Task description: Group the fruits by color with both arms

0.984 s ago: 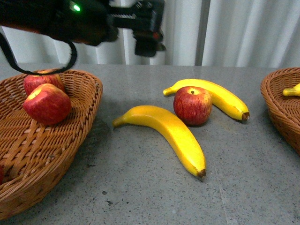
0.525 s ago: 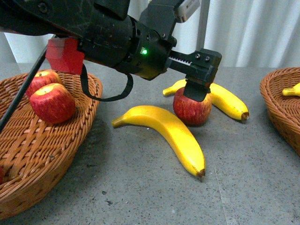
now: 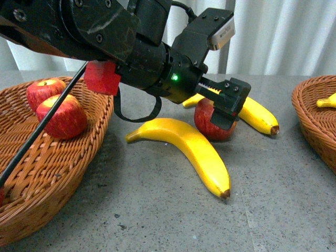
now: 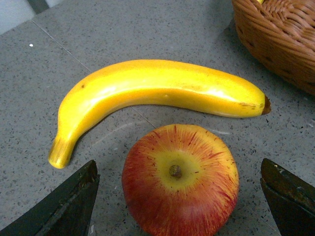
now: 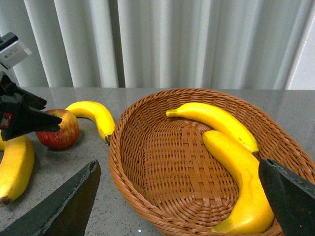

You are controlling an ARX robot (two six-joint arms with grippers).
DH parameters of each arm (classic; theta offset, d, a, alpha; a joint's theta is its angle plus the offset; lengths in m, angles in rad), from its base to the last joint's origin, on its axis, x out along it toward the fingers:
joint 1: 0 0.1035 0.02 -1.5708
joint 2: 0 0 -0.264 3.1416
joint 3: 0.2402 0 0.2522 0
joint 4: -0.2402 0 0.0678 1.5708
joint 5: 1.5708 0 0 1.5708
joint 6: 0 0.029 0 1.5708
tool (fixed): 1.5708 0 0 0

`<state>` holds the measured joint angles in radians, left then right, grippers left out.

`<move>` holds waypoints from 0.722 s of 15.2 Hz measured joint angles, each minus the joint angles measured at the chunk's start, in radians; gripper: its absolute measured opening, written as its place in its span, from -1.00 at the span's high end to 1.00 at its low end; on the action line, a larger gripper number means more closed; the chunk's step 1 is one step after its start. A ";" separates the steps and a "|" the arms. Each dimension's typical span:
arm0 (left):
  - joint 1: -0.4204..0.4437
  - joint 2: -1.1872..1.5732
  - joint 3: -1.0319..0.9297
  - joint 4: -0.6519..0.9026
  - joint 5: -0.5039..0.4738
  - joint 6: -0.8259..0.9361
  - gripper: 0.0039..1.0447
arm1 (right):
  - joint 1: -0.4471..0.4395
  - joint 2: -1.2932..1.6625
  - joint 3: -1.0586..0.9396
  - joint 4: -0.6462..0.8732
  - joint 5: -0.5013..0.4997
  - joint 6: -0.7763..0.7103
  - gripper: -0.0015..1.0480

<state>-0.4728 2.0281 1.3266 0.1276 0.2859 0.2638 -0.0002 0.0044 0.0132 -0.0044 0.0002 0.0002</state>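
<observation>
On the table a red apple (image 3: 210,125) (image 4: 179,179) stands between two bananas: a near one (image 3: 189,147) and a far one (image 3: 254,111) (image 4: 157,93). My left gripper (image 3: 227,105) (image 4: 179,169) is open and hangs over this apple, one jaw on each side, not touching it. Two more apples (image 3: 42,90) (image 3: 62,116) lie in the left wicker basket (image 3: 100,121). My right gripper (image 5: 178,169) is open above the right wicker basket (image 5: 118,147), which holds two bananas (image 5: 216,120) (image 5: 241,172). The front view does not show the right gripper.
The left arm (image 3: 105,37), with its red block (image 3: 102,77) and a cable, reaches over the left basket's rim. The right basket's edge (image 3: 310,115) sits at the far right with a banana end (image 3: 328,101). White curtains close the back.
The left arm has swung in from the upper left and come down. Its open gripper now sits lower around the table apple.
</observation>
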 joint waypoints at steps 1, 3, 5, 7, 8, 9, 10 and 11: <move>0.000 0.021 0.006 -0.005 0.001 0.007 -0.88 | 0.000 0.000 0.000 0.000 0.000 0.000 -0.87; 0.000 0.055 0.032 -0.018 0.003 0.011 -0.88 | 0.000 0.000 0.000 0.000 0.000 0.000 -0.87; 0.000 0.072 0.057 -0.021 0.005 0.016 -0.88 | 0.000 0.000 0.000 0.000 0.000 0.000 -0.87; 0.000 0.079 0.063 -0.021 0.007 0.025 -0.58 | 0.000 0.000 0.000 0.000 0.000 0.000 -0.87; 0.000 0.079 0.065 -0.022 0.010 0.026 -0.42 | 0.000 0.000 0.000 0.000 0.000 0.000 -0.87; 0.000 0.080 0.066 -0.023 0.012 0.029 -0.35 | 0.000 0.000 0.000 0.000 0.000 0.000 -0.87; 0.000 0.080 0.066 -0.021 0.012 0.030 -0.32 | 0.000 0.000 0.000 0.000 0.000 0.000 -0.87; 0.000 0.080 0.066 -0.015 0.010 0.031 -0.30 | 0.000 0.000 0.000 0.000 0.000 0.000 -0.87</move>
<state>-0.4725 2.1082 1.3930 0.1123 0.2958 0.2951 -0.0002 0.0044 0.0132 -0.0044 -0.0002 0.0002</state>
